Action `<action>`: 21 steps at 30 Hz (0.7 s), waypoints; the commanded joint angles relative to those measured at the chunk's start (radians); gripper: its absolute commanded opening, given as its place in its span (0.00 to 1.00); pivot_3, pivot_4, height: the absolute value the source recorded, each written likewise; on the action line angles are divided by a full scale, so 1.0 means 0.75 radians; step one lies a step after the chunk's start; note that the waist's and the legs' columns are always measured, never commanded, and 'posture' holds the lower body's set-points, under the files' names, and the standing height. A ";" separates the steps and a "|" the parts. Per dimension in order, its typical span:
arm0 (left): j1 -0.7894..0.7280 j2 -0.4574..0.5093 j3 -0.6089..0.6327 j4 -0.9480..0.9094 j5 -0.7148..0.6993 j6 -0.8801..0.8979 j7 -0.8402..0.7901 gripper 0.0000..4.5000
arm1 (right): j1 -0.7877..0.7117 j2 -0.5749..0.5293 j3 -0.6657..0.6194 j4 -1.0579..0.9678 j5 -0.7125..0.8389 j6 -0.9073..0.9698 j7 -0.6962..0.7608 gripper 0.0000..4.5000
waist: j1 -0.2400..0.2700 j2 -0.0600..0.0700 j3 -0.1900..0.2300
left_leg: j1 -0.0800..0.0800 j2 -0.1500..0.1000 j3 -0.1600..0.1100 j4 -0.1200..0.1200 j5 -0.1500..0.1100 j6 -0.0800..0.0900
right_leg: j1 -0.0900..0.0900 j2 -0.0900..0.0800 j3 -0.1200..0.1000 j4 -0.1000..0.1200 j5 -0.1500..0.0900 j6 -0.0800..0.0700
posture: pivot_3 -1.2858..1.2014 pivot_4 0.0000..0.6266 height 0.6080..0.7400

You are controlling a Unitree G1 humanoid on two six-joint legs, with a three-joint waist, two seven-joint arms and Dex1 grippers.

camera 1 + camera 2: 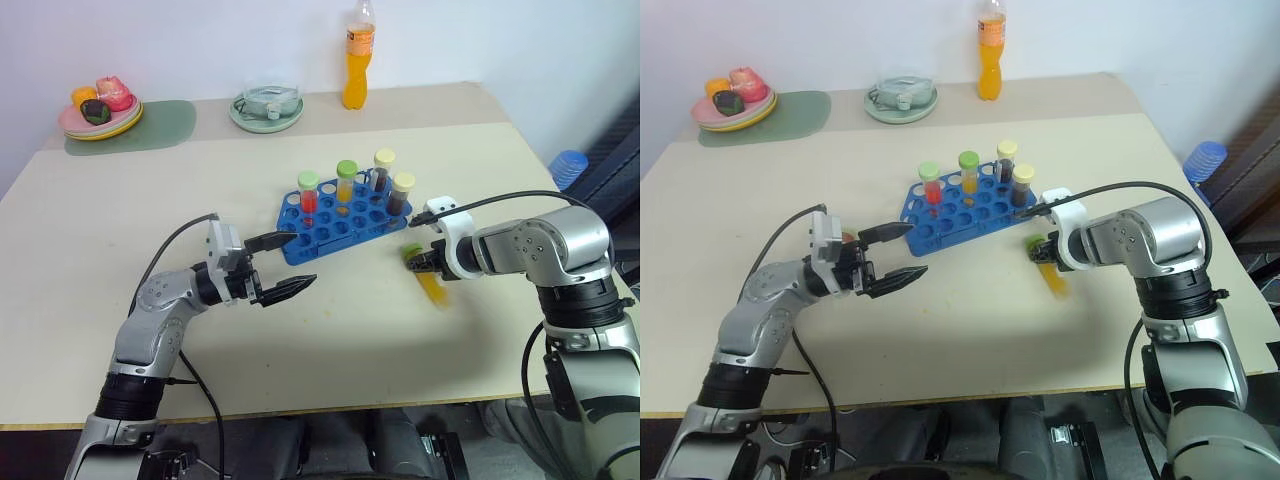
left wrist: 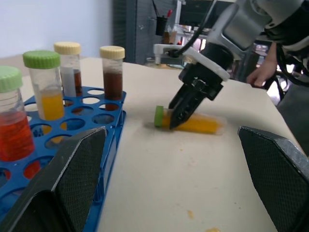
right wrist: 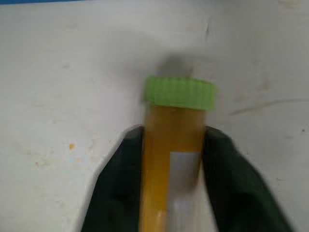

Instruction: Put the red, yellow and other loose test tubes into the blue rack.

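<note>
The blue rack (image 1: 330, 228) stands mid-table and holds a red tube (image 1: 308, 195) and a yellow tube (image 1: 346, 182), both green-capped, plus two brown cream-capped tubes (image 1: 383, 172). One loose yellow test tube (image 1: 432, 282) with a green cap lies on the table to the right of the rack. My right gripper (image 1: 425, 262) points down onto it, and its black fingers (image 3: 120, 183) press against both sides of the tube (image 3: 176, 140) just below the cap. My left gripper (image 1: 285, 265) hovers open at the rack's near left corner with nothing between its fingers (image 2: 63, 179).
A tall orange drink bottle (image 1: 358, 60) stands at the table's far edge. Beside it sit a glass dish on a plate (image 1: 266, 105) and a plate of toy food (image 1: 100, 110) on a green mat. A person's hand (image 2: 260, 75) shows beyond the table's right side.
</note>
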 commanded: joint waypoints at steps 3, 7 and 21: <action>0.016 0.002 -0.008 -0.067 -0.012 0.008 0.007 1.00 | 0.049 -0.071 0.109 -0.067 -0.011 0.026 0.019 0.18 | 0.004 -0.001 -0.001 | 0.000 0.000 0.000 0.000 0.000 0.000 | 0.001 0.000 0.000 0.000 0.000 0.000 | 0.52 0.24 1.00; 0.012 0.006 -0.013 -0.055 -0.013 0.004 -0.004 1.00 | 0.102 -0.186 0.176 -0.222 -0.074 -0.140 0.114 0.18 | 0.022 -0.001 -0.001 | -0.001 -0.001 -0.001 0.000 0.000 0.000 | 0.001 0.000 -0.001 -0.001 0.000 0.000 | 0.52 0.24 1.00; 0.019 0.023 0.033 -0.011 -0.047 0.018 -0.007 1.00 | 0.377 0.252 -0.208 -0.396 -0.019 -1.337 0.568 0.18 | 0.009 -0.001 0.000 | 0.000 0.001 0.000 -0.001 0.000 0.000 | 0.000 0.002 -0.001 0.000 0.000 0.000 | 0.52 0.24 1.00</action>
